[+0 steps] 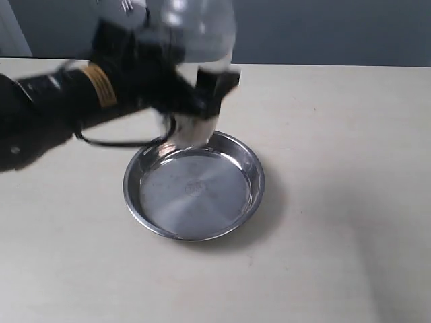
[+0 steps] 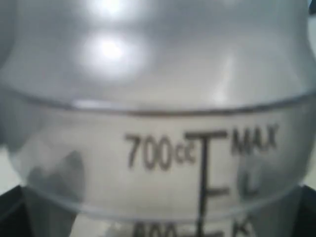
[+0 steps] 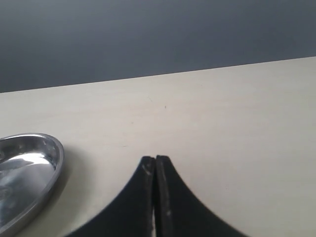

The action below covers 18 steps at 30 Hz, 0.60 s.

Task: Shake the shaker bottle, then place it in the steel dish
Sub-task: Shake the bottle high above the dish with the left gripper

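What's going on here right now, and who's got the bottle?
The left gripper is clamped on the bottle, holding it upright, seemingly just above the far rim of the dish. Arm and bottle look blurred in the exterior view, so it is probably mid-shake. The dish is empty; the bottle has not been set in it yet. The right gripper is shut on nothing, out of the exterior view.

Shaker bottle (image 2: 158, 98) is clear, shiny plastic, steel dish (image 1: 194, 192) mirror-glossy — table (image 1: 337, 202) smooth, matt.
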Each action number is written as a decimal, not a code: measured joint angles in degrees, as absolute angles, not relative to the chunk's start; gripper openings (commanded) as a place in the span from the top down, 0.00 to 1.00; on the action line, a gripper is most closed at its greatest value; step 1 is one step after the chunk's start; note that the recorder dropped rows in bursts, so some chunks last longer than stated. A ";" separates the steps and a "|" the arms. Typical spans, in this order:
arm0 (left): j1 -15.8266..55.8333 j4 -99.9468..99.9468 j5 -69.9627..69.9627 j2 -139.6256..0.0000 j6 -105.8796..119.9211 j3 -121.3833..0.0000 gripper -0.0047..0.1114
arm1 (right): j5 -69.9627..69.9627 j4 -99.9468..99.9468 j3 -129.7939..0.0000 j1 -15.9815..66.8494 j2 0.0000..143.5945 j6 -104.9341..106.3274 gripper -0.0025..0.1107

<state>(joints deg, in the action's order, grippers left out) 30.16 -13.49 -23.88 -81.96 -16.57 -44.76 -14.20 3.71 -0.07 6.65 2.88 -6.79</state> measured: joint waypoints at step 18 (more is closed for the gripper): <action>30.80 -11.21 -28.32 -83.70 -14.58 -43.44 0.96 | -14.07 3.71 -0.07 6.65 2.88 -6.79 0.99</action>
<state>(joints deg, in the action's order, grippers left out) 30.80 -11.21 -28.32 -83.70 -14.58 -43.44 -14.07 3.71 -0.07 6.65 2.88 -6.79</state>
